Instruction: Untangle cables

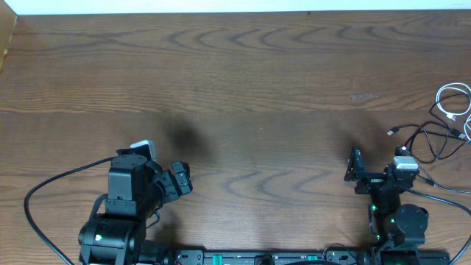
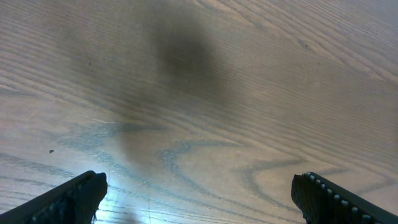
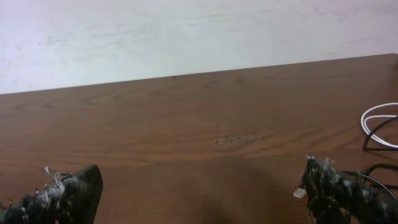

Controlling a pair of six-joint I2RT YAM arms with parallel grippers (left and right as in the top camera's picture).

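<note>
The white cable (image 1: 452, 99) lies coiled at the table's far right edge. The black cable (image 1: 429, 140) loops just in front of it, overlapping it near the edge, and its small plug end (image 1: 391, 132) points left. In the right wrist view the white loop (image 3: 377, 122), a bit of black cable (image 3: 375, 168) and a USB plug (image 3: 300, 193) show at the right. My right gripper (image 1: 355, 168) (image 3: 199, 200) is open and empty, left of the cables. My left gripper (image 1: 182, 179) (image 2: 199, 200) is open and empty over bare wood, far from them.
The wooden table (image 1: 243, 88) has its far edge against a white wall (image 3: 186, 31). Thicker black arm wires run out from the left arm's wrist and the right arm's wrist.
</note>
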